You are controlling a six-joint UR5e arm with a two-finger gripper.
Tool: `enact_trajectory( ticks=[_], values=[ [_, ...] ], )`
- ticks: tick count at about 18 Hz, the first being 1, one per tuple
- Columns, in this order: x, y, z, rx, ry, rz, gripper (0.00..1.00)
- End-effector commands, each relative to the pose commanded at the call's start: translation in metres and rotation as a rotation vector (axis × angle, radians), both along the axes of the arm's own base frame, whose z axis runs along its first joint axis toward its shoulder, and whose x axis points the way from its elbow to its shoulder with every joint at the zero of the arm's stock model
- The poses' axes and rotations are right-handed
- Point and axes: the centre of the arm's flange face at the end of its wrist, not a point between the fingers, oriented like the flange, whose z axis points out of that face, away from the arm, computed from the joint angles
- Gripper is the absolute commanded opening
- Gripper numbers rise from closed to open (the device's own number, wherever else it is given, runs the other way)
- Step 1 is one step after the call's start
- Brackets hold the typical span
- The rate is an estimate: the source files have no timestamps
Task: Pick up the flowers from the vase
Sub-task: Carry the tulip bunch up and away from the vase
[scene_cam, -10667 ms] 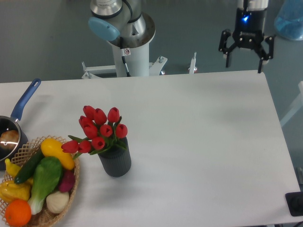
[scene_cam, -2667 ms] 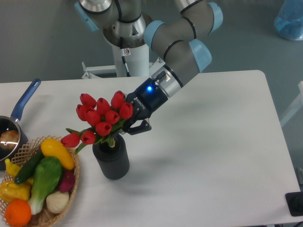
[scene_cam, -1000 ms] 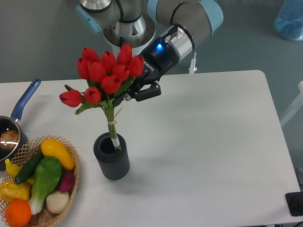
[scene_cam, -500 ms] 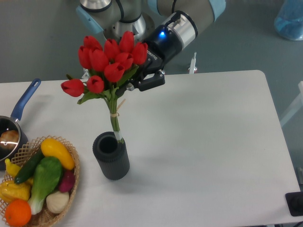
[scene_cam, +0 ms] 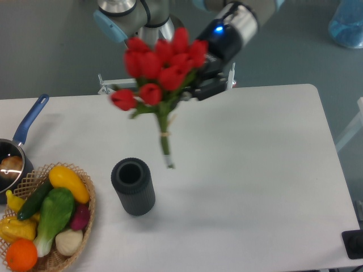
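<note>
Above the table (scene_cam: 255,170), the gripper (scene_cam: 195,85) holds the flowers (scene_cam: 161,65) clamped, stems clear of the vase (scene_cam: 133,186). Lift step nearly complete; next, carry them steadily aside.

I have one fixed view, set high in front of the table (scene_cam: 255,170) and tilted steeply down across it toward the arm's white base column (scene_cam: 160,71) at the far edge. It sits far enough back to take in nearly the whole tabletop: the basket (scene_cam: 85,226) is cut off at my lower left, the pan (scene_cam: 17,153) at the left edge.
</note>
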Motion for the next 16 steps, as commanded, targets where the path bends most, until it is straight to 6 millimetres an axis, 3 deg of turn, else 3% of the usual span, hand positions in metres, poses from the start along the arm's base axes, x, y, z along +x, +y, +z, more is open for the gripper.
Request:
enact_trajectory(
  ticks=[2, 4, 8, 16],
  values=[
    [-0.017, -0.013, 0.005, 0.003, 0.015, 0.032, 0.28],
    [-0.038, -0.021, -0.004, 0.001, 0.006, 0.053, 0.28],
    [-0.059, -0.034, -0.006, 0.0, 0.017, 0.082, 0.28],
    [-0.107, -0.053, -0.045, -0.005, 0.012, 0.119, 0.28]
  ],
)
